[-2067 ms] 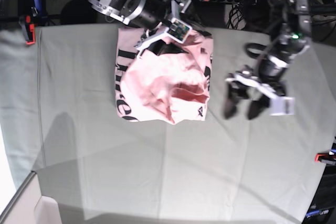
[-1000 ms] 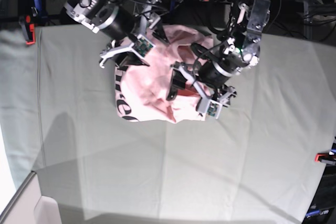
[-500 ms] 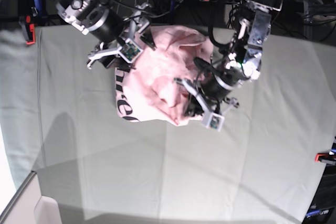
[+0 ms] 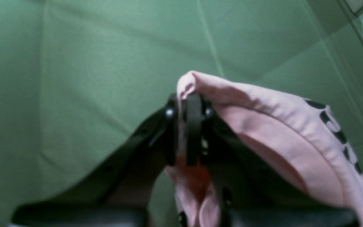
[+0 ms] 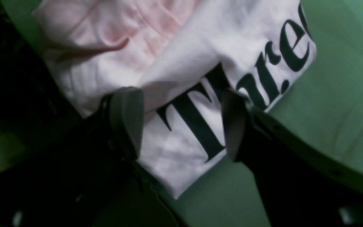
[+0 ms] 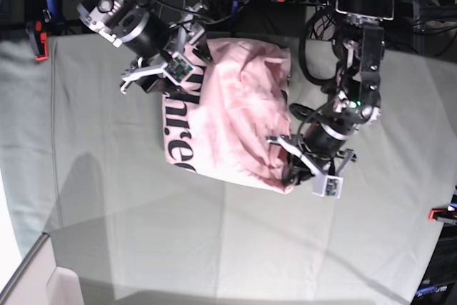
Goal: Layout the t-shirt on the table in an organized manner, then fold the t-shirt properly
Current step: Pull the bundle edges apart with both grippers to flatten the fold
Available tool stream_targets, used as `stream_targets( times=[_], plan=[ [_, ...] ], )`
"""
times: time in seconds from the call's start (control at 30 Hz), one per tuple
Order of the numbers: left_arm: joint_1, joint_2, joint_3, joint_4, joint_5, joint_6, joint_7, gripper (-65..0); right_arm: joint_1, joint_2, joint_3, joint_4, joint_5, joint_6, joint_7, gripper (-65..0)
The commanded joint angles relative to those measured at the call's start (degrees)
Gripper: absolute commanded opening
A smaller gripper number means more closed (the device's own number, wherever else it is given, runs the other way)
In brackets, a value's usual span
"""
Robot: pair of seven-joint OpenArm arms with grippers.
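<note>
The t-shirt is lying bunched toward the far middle of the table, and it is spreading out compared with a moment ago: its near corner is now reaching further toward the right side of the base view, where before it sat as a tighter heap. That is happening because the left gripper, open over the heap a second ago, is now pinching a fold of pink hem between nearly closed jaws and dragging it outward. The right gripper is hovering wide open over the black lettering at the shirt's far corner, gripping nothing. I judge the laying-out is only beginning; folding is waiting. No containers are showing anywhere on the table.
</note>
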Motion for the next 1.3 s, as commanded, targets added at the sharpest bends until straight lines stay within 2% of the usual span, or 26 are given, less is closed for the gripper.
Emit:
stream_targets(
  times=[0.0,0.2,0.27,0.33,0.5,0.67,0.93,1.27],
  plan=[
    [-1.1,-0.2,-0.3,-0.1,-0.3,-0.3,-1.6,-53.8,0.0,0.0,-0.1,0.9,1.0,0.2,1.4,-26.2],
    [-0.5,-0.2,-0.2,-0.7,-0.3,-0.3,-1.6,-30.8,0.0,-0.1,-0.1,0.9,1.0,0.2,1.4,-26.2],
    [0.2,-0.2,-0.7,-0.2,-1.1,-0.3,-1.6,-25.7,0.0,-0.1,-0.1,0.9,1.0,0.2,1.4,-26.2],
    [0.7,-0.6,-3.1,1.1,-4.6,-0.3,-1.6,-22.8,0.0,-0.1,-0.1,0.9,1.0,0.2,1.4,-26.2],
    [4.1,-1.4,-8.9,7.7,-15.9,-0.1,-1.3,-22.3,0.2,-0.1,0.0,0.9,1.0,0.2,1.4,-26.2],
    [11.9,-2.3,-8.3,13.4,-21.1,-0.2,3.8,-22.3,1.8,-0.7,2.8,0.9,1.0,0.2,1.4,-26.2],
    [22.3,-2.2,-7.5,14.2,-21.8,-0.4,3.9,-22.3,4.7,-4.8,9.6,0.9,1.0,0.2,1.4,-26.2],
    [23.3,-3.1,3.9,14.1,-21.3,-0.4,3.9,-22.3,5.4,-7.2,10.4,0.8,1.0,0.2,1.4,-26.2]
  ],
)
